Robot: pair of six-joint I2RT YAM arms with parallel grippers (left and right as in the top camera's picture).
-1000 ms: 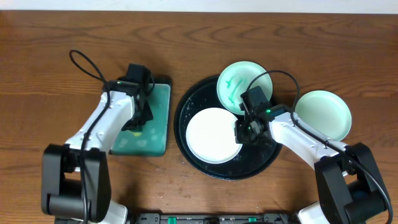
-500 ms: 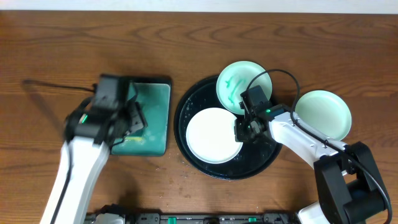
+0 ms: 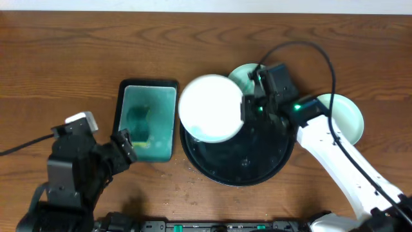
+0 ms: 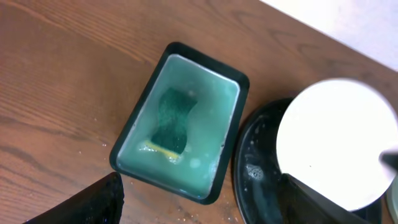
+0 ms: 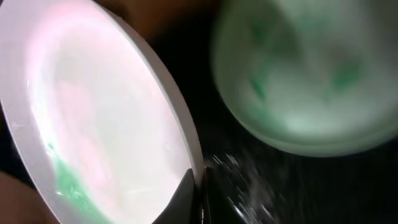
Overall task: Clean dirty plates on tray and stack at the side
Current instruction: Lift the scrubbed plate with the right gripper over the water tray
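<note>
Because the right claw [image 3: 247, 111] is clenched on the 3 o'clock rim of the white plate [image 3: 211, 108], the plate reaches away from it toward 9 o'clock, held off the tray [image 3: 238, 162] and overhanging the tray's 10 o'clock rim. The right wrist view shows the rim pinched between the jaws and a green smear low on the plate's face, so this plate looks uncleaned. How far it is tilted I cannot tell.

Just behind the claw, at the tray's 1 o'clock, sits the smeared mint plate [image 3: 236, 76]. The other mint plate [image 3: 351, 116] lies on the desk [image 3: 64, 51] at the tray's 3 o'clock, looking clean.

Further out at 9 o'clock from the held plate, the sponge [image 3: 137, 122] lies in the small rectangular tray [image 3: 148, 82], its long axis running 12 to 6. The left claw [image 4: 200, 190] is released, jaws wide and empty, and hangs at about 7 o'clock of that small tray. It is far nearer the sponge, which lies toward its 2 o'clock. Fetching the sponge is likely its job, with the jaws closing across the short axis.
</note>
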